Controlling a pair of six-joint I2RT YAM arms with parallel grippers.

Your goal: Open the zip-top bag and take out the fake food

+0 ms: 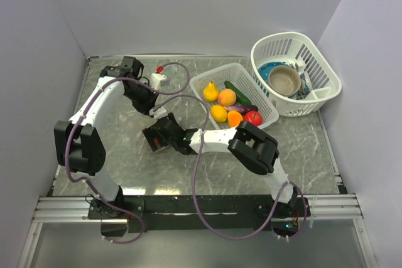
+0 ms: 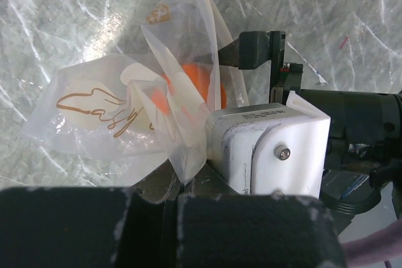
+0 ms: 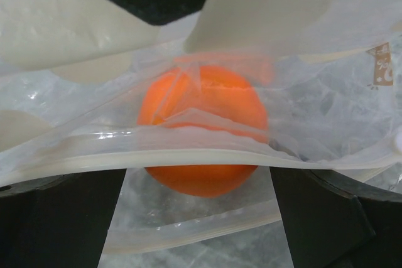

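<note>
The zip-top bag (image 2: pixel 113 114) lies crumpled on the marble table between my two grippers, mostly hidden under them from above. My left gripper (image 2: pixel 179 183) (image 1: pixel 151 103) is shut on a fold of the bag. The bag's mouth (image 3: pixel 188 158) gapes open, its white zip strips apart. An orange toy fruit (image 3: pixel 201 130) sits inside it and shows through the plastic in the left wrist view (image 2: pixel 204 89). My right gripper (image 3: pixel 195 218) (image 1: pixel 157 139) is open at the mouth, one finger (image 3: pixel 63 218) on each side of the orange. Whether they touch it I cannot tell.
A white rectangular lattice basket (image 1: pixel 269 112) right of the grippers holds a yellow pear (image 1: pixel 210 92), green cucumber (image 1: pixel 239 90), red fruit (image 1: pixel 253 118) and orange ones (image 1: pixel 227 96). A round white basket (image 1: pixel 330 80) with a bowl (image 1: pixel 284 80) stands at the back right.
</note>
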